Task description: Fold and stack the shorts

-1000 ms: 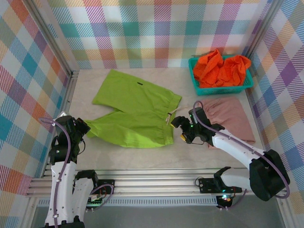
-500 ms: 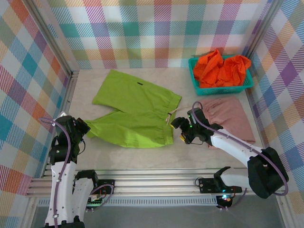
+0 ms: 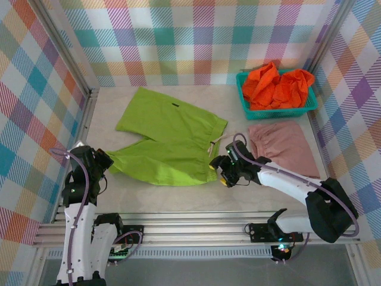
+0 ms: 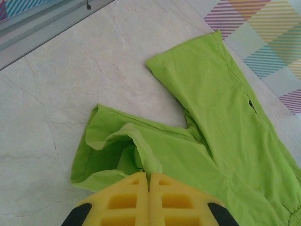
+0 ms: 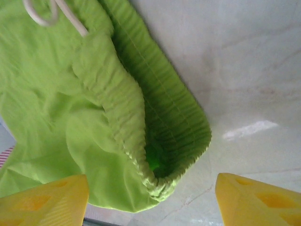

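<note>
The lime green shorts (image 3: 169, 140) lie spread on the table, legs pointing left. My left gripper (image 3: 105, 161) is shut on the hem of the near leg (image 4: 141, 155), its yellow fingers (image 4: 127, 200) pressed together with a fold of green fabric pinched between them. My right gripper (image 3: 219, 173) stands open at the near corner of the elastic waistband (image 5: 174, 141), one finger on each side of it. The white drawstring (image 5: 51, 14) lies on the waist. Folded dusty pink shorts (image 3: 284, 146) rest to the right. Bright orange shorts (image 3: 275, 85) sit crumpled in the basket.
A teal plastic basket (image 3: 245, 104) stands at the back right corner. Plaid walls close in the table on three sides. An aluminium rail (image 3: 190, 221) runs along the near edge. Bare marble surface lies in front of the green shorts.
My right gripper has moved slightly toward the near edge, by the green waistband corner. The left arm has stayed put.
</note>
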